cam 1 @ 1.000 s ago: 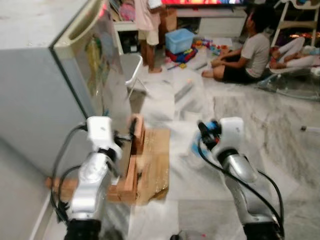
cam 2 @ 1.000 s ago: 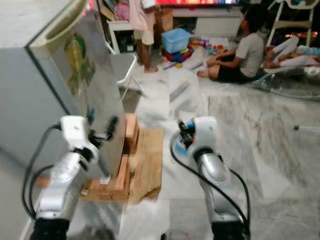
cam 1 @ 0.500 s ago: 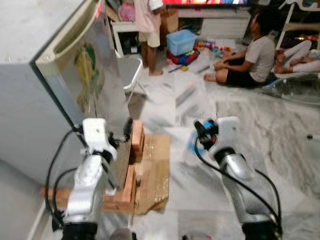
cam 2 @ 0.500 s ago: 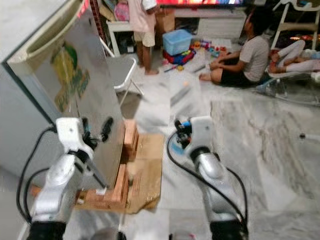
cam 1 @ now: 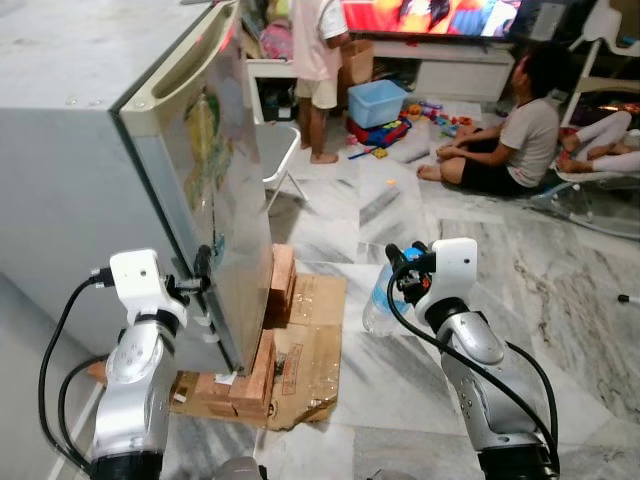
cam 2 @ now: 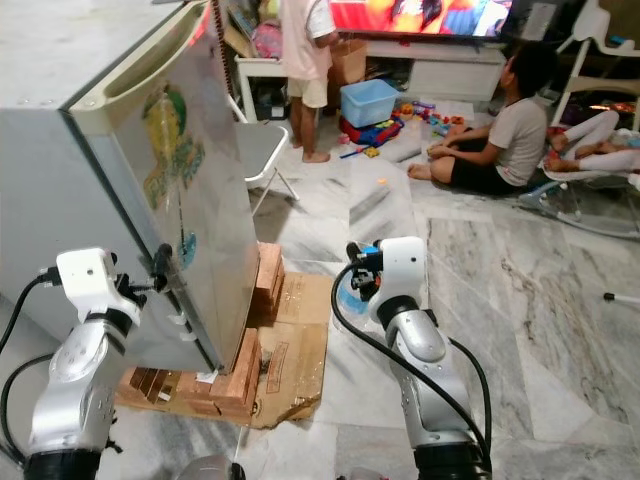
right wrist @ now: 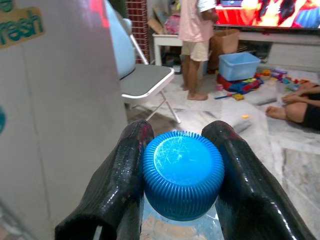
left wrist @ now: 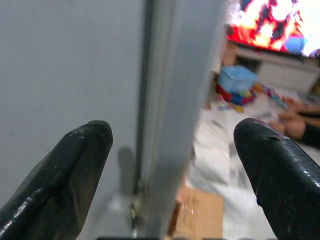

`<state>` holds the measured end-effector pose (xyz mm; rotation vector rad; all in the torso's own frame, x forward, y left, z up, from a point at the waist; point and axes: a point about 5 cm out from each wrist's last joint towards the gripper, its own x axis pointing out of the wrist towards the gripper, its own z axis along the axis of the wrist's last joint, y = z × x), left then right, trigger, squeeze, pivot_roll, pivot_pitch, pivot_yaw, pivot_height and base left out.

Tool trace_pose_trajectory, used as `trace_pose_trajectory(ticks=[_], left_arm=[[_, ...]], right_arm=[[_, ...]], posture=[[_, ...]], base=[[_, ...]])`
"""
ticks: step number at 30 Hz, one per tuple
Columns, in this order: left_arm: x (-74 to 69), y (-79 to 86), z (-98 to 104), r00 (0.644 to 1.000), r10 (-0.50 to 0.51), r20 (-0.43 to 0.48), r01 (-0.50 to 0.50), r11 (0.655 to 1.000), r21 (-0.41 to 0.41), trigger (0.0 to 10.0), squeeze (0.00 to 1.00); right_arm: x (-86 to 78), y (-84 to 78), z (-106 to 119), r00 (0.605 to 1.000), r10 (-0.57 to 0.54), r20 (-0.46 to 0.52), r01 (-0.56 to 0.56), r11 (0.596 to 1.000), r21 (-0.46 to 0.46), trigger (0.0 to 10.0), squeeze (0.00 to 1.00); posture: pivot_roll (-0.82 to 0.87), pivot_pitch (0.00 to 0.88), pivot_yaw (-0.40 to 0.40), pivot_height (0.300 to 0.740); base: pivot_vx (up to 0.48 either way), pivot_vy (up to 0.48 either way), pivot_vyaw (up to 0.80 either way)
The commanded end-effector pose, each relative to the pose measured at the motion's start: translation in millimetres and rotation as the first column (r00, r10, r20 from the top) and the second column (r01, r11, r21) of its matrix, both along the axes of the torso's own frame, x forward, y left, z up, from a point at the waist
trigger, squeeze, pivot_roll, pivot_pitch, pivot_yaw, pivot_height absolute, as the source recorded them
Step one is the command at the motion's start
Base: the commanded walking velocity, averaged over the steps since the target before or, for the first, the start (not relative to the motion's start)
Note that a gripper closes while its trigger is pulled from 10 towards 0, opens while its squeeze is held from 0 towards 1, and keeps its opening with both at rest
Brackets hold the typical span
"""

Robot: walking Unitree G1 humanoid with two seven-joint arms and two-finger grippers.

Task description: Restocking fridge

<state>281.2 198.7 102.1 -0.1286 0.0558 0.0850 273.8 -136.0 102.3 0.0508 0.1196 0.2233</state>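
Gripping a water bottle [right wrist: 183, 175] by its blue cap, the right gripper [right wrist: 182, 165] sits low in the centre of the head views, its two black fingers [right wrist: 117, 185] pressed against either side of the ribbed cap. The bottle's clear body hangs below the gripper, over the marble floor [cam 1: 560, 300], just right of a flattened cardboard sheet [cam 1: 305, 345].

At lower left, the left gripper [left wrist: 170, 165] has its fingers spread wide apart, one on each side of the front edge of the fridge door [cam 1: 215, 200]; whether either finger touches the door cannot be told. The grey fridge [cam 1: 70, 170] fills the left side of the frame, and its door carries colourful stickers. The fridge stands raised on wooden blocks [cam 1: 262, 340] laid on the cardboard.

Toward the top centre, a grey folding chair [cam 2: 258, 150] stands beyond the door, and a person stands [cam 1: 322, 70] by a low white table. At upper right, another person sits [cam 1: 510, 130] on the floor near a blue bin [cam 1: 378, 100] and scattered toys, below a lit television screen [cam 1: 430, 15].
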Motion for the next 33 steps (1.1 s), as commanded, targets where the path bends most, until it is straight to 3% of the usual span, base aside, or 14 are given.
trace_pose_trajectory(ticks=[1, 11, 23, 26, 28, 29, 31, 32, 33], left_arm=[[6.8, -0.7, 5, 1.0, -0.005, 0.013, 0.005, 1.0, -0.006, 10.0, 0.0], [31.3, -25.7, 22, 0.987, -0.144, 0.066, 0.146, 0.989, -0.023, 10.0, 0.0], [46.5, -42.9, 29, 0.977, -0.194, 0.086, 0.195, 0.981, -0.008, 10.0, 0.0], [48.1, -83.1, 39, 0.91, -0.399, 0.112, 0.399, 0.917, 0.024, 10.0, 0.0], [42.6, -120.7, 47, 0.802, -0.585, 0.122, 0.577, 0.811, 0.096, 10.0, 0.0], [42.6, -120.7, 47, 0.802, -0.585, 0.122, 0.577, 0.811, 0.096, 10.0, 0.0], [38.2, -139.8, 48, 0.731, -0.673, 0.115, 0.664, 0.74, 0.109, 10.0, 0.0], [32.9, -156.8, 49, 0.668, -0.736, 0.108, 0.725, 0.677, 0.13, 10.0, 0.0], [29.0, -165.8, 49, 0.627, -0.772, 0.103, 0.76, 0.636, 0.136, 10.0, 0.0]], right_arm=[[0.7, -0.7, 11, 0.999, 0.009, 0.043, -0.009, 1.0, 0.002, 10.0, 0.0], [-1.8, -8.6, 9, 0.999, -0.012, 0.035, 0.013, 1.0, -0.014, 10.0, 0.0], [0.0, -4.7, 11, 0.999, -0.004, 0.041, 0.004, 1.0, -0.005, 10.0, 0.0], [-8.2, -15.4, 6, 0.999, -0.037, 0.027, 0.038, 0.998, -0.054, 10.0, 0.0], [-20.9, -42.5, -8, 0.984, -0.173, -0.033, 0.165, 0.971, -0.171, 10.0, 0.0], [-20.9, -42.5, -8, 0.984, -0.173, -0.033, 0.165, 0.971, -0.171, 10.0, 0.0], [-30.9, -62.0, -17, 0.957, -0.275, -0.088, 0.252, 0.944, -0.211, 10.0, 0.0], [-40.5, -78.9, -22, 0.923, -0.361, -0.133, 0.328, 0.92, -0.215, 10.0, 0.0], [-44.9, -85.5, -24, 0.908, -0.391, -0.151, 0.354, 0.908, -0.223, 10.0, 0.0]], posture=[[0.0, 0.0, 0.004, 0.74], [-0.02, 0.0, 0.011, 0.74], [-0.02, 0.0, 0.015, 0.74], [-0.01, 0.0, 0.011, 0.74], [-0.02, 0.0, 0.009, 0.74], [-0.02, 0.0, 0.009, 0.74], [-0.03, 0.0, 0.012, 0.74], [-0.03, 0.0, 0.015, 0.74], [-0.04, 0.0, 0.019, 0.74]], base=[[0.0, 0.0, 0.0], [0.0, 0.0, 0.0], [0.0, 0.0, 0.0], [0.0, 0.0, 0.0], [0.0, 0.0, 0.0], [0.0, 0.0, 0.0], [0.0, 0.0, 0.0], [0.0, 0.0, 0.0], [0.0, 0.0, 0.0]])
